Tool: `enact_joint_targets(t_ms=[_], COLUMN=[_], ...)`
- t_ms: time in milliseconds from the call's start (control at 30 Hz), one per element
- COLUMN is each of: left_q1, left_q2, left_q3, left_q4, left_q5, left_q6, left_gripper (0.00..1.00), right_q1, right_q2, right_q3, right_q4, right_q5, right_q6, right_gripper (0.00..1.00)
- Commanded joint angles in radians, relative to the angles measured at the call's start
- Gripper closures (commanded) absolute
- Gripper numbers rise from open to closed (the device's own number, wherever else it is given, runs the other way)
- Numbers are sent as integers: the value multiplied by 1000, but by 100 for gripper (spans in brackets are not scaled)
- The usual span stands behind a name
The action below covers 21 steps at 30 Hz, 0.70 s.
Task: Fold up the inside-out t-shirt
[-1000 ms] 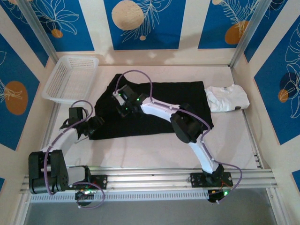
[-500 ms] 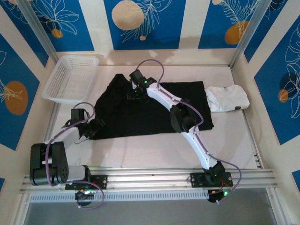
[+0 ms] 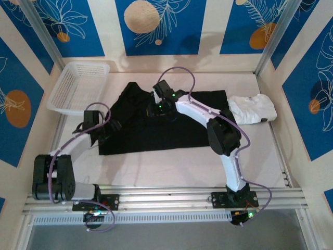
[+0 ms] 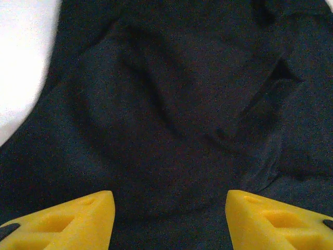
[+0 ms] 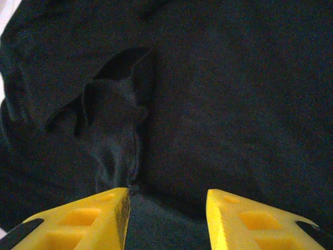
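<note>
Left wrist: left end effector (image 4: 169, 204) partly open, empty, over t-shirt (image 4: 171, 104); right end effector (image 5: 167, 198) likewise, perhaps touching.

T-shirt (image 3: 156, 138): plain black. Folded garment (image 3: 253, 109) at right: white. Basket (image 3: 57, 91) upper left: white mesh. Wall panels (image 3: 156, 36): blue, with white leaf outlines and orange and cream discs. Arms (image 3: 197, 112): white links, black joints, purple cables (image 3: 179, 70). Left gripper (image 4: 169, 200) and right gripper (image 5: 167, 192): yellow fingers.

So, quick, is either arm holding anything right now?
Left end effector: open, empty, over the t-shirt.
Right end effector: open, empty, over the same t-shirt.
</note>
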Motion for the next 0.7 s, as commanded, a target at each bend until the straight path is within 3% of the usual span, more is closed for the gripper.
enact_joint_targets(t_ms=[0,233,667], left_q1=[-31,-53,-40], left_q2=[90,275,434], left_q3=[72,182,362], left_q4=[44,72,85], left_q5=[-27,-2,-50], left_q6=[11,2,-26], left_gripper=[42,42,45], right_q1=[-3,-10,-21], right_q2=[-62,-111,-118], right_q3=[-73,-126,-160], right_q4=[54,67,84], right_q5=[3,13,1], right_q6=[-30,-46,-41], right_gripper=[55,55,55])
